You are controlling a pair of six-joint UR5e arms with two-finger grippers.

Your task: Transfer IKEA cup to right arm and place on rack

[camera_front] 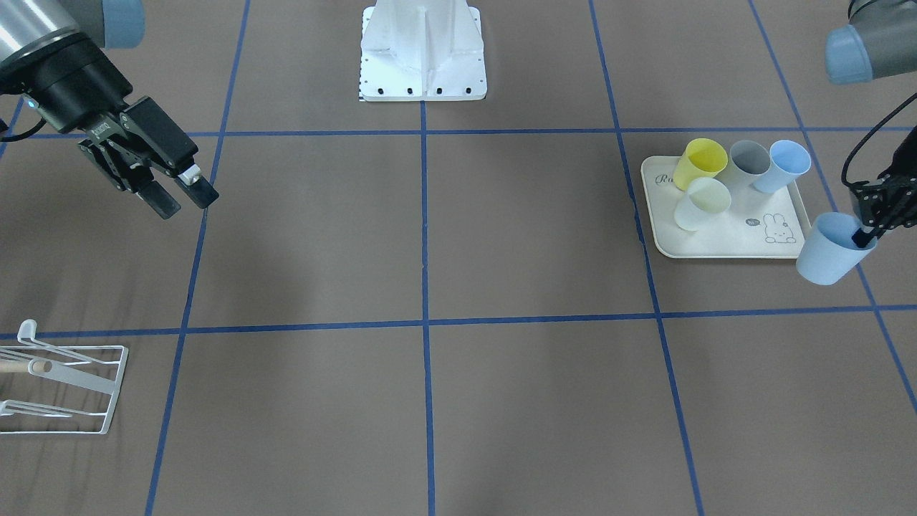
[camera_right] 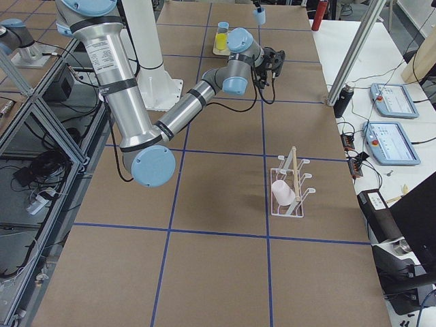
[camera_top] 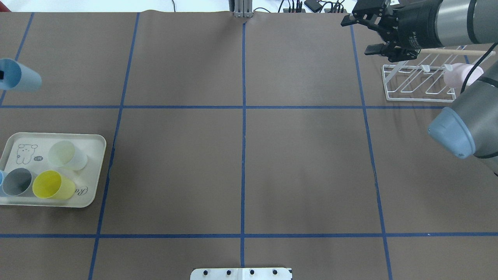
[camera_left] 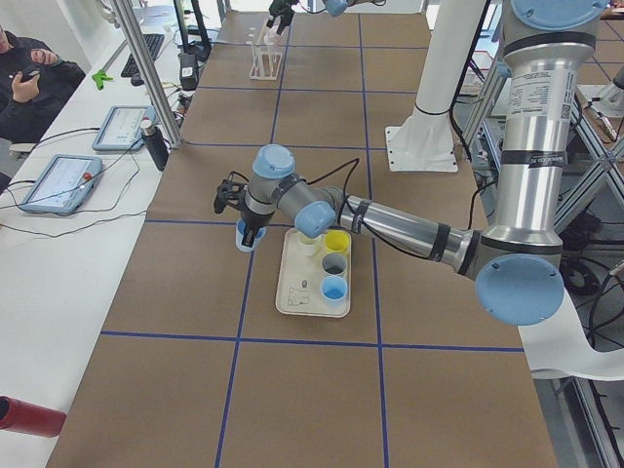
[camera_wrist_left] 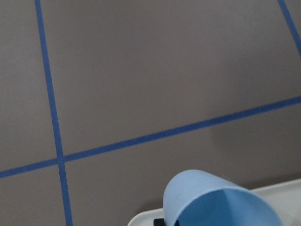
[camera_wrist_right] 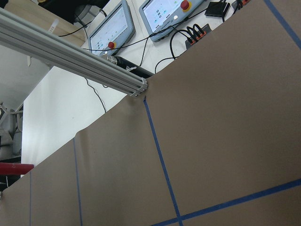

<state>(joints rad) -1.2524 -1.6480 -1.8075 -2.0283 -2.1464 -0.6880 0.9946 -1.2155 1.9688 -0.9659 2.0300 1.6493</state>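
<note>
My overhead view looks forward and down on the counter (camera_top: 175, 163) from behind the robot. The front-facing one looks steeply down from opposite, so the tray (camera_front: 716, 240) and rack (camera_front: 64, 378) swap sides between them. Two end cameras look along the counter from farther off. My left wrist camera sits close over the blue cup (camera_wrist_left: 207, 197); the right faces the counter's edge and the screens (camera_wrist_right: 113, 30).

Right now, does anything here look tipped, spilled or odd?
Nothing spilled or broken. One pale blue cup hangs tilted in the air beside the tray, pinched by its rim in the left gripper. A pink cup lies sideways on the rack.
</note>
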